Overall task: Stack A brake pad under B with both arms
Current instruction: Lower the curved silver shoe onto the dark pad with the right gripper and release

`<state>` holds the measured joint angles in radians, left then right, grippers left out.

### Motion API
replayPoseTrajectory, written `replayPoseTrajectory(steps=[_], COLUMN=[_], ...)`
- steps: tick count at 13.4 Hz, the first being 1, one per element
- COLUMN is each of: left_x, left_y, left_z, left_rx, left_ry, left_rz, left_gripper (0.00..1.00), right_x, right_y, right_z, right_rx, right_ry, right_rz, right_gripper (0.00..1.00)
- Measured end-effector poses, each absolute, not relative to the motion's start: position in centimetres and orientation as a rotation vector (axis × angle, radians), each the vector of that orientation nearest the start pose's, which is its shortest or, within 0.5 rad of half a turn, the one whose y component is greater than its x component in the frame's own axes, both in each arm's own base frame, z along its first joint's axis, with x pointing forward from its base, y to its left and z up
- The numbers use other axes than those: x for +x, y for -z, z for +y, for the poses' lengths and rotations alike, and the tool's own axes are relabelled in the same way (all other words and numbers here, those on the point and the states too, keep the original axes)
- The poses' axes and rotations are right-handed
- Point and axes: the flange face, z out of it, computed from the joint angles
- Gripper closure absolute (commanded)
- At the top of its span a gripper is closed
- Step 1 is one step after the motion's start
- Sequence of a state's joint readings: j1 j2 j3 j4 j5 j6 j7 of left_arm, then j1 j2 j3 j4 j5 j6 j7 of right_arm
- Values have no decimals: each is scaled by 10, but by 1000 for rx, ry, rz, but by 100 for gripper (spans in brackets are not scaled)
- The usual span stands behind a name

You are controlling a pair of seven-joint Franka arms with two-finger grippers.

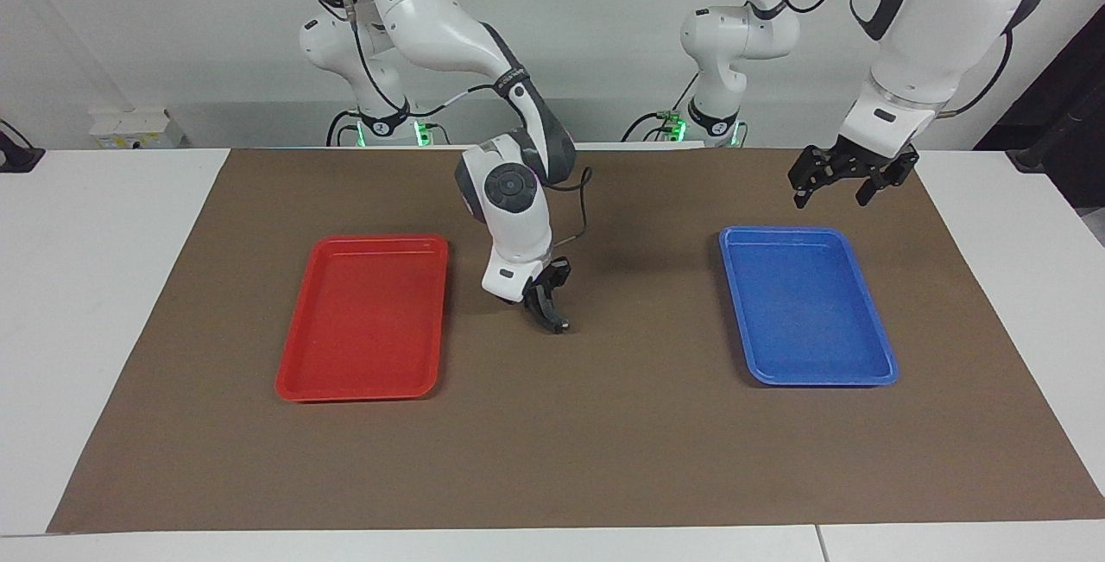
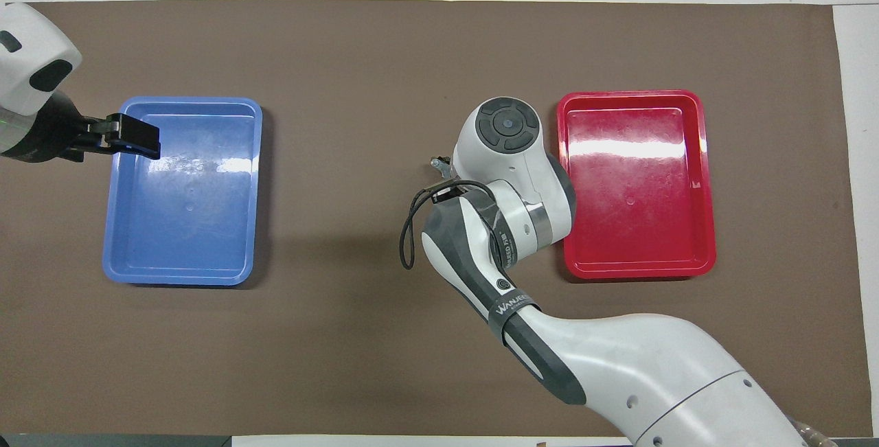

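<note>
My right gripper (image 1: 544, 299) is down at the mat between the two trays, shut on a black curved piece with a lighter end, B (image 1: 557, 322). B hangs from it and its lower end touches or nearly touches the mat. In the overhead view the right wrist covers the gripper, and only a small grey end of B (image 2: 439, 165) pokes out. The short flat grey brake pad A is not in view. My left gripper (image 1: 850, 180) is open and empty, raised over the blue tray (image 1: 807, 307); it also shows in the overhead view (image 2: 134, 136).
An empty red tray (image 1: 367, 316) lies toward the right arm's end of the brown mat (image 1: 604, 441). The empty blue tray lies toward the left arm's end. White table shows around the mat.
</note>
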<state>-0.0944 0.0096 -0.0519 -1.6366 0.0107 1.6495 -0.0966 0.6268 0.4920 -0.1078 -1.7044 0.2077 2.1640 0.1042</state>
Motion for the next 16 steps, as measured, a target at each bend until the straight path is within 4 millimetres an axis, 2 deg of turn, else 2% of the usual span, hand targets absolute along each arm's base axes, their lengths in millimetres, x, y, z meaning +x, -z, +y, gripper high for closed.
replayPoseTrajectory(steps=[2, 3, 4, 6, 7, 11, 14, 16], left_x=[558, 558, 557, 552, 548, 540, 540, 540], left_y=[-599, -603, -605, -609, -613, -627, -625, -625], left_z=[-78, -77, -76, -73, -71, -71, -71, -71], left_rx=[-3132, -3133, -3133, -3130, -3130, -3131, -3130, -3130], left_ry=[22, 32, 31, -1, -3, 29, 23, 22], left_rz=[69, 67, 65, 57, 55, 55, 54, 54], left_gripper=[1, 1, 1, 1, 1, 1, 1, 1], right_x=[570, 569, 568, 568, 568, 561, 565, 572], right_y=[-304, -301, -300, -300, -300, -305, -321, -342], right_z=[343, 343, 342, 342, 342, 355, 360, 349], right_rx=[-2998, -2999, -2998, -2998, -2998, -2991, -2991, -2993], right_ry=[-95, -94, -90, -89, -91, -83, -46, -24], right_rz=[-463, -461, -460, -460, -460, -473, -400, -359], right_gripper=[100, 94, 80, 13, 0, 0, 0, 0])
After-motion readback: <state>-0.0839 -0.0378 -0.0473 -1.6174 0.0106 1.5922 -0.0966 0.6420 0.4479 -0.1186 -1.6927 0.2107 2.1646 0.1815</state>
